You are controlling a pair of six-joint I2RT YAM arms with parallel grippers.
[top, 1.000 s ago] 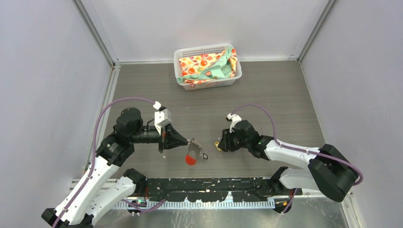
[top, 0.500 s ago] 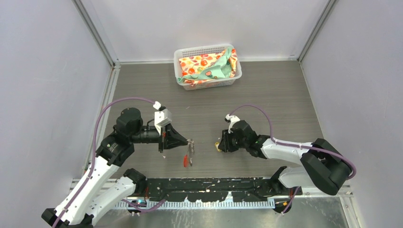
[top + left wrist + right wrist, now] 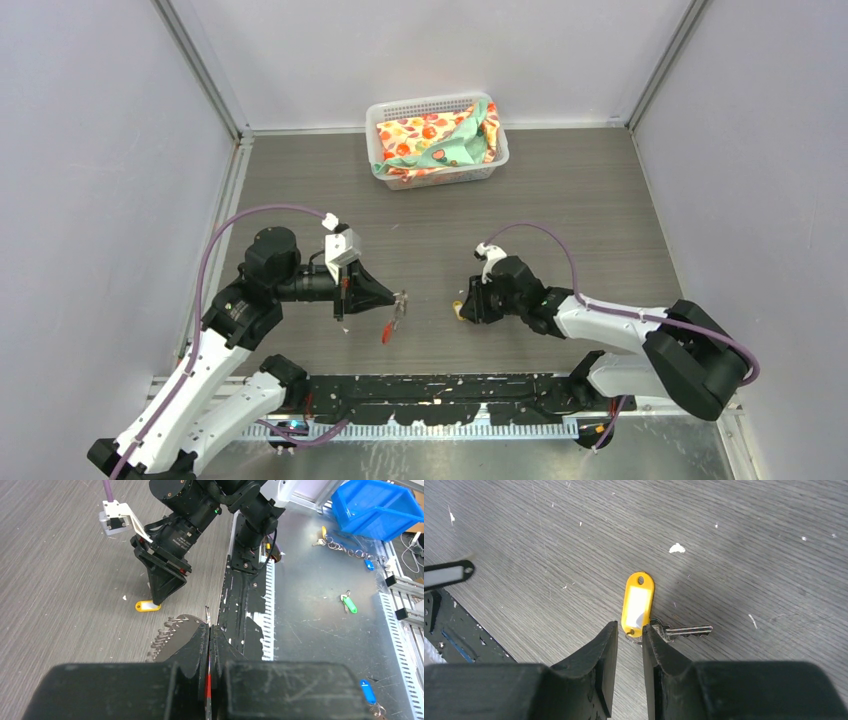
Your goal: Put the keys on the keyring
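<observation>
Holding the keyring (image 3: 392,322) clamped in our left gripper (image 3: 397,296), we straddle the yellow-tagged key (image 3: 684,629) with our narrowly parted right gripper (image 3: 630,630); that key isn't threaded yet.

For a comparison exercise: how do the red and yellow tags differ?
The red tag dangles midair; the yellow tag lies flat on the table. The red tag hangs from the shut left tool; the yellow tag's end sits between open tips of the right tool. The red one is round, the yellow one oblong.
</observation>
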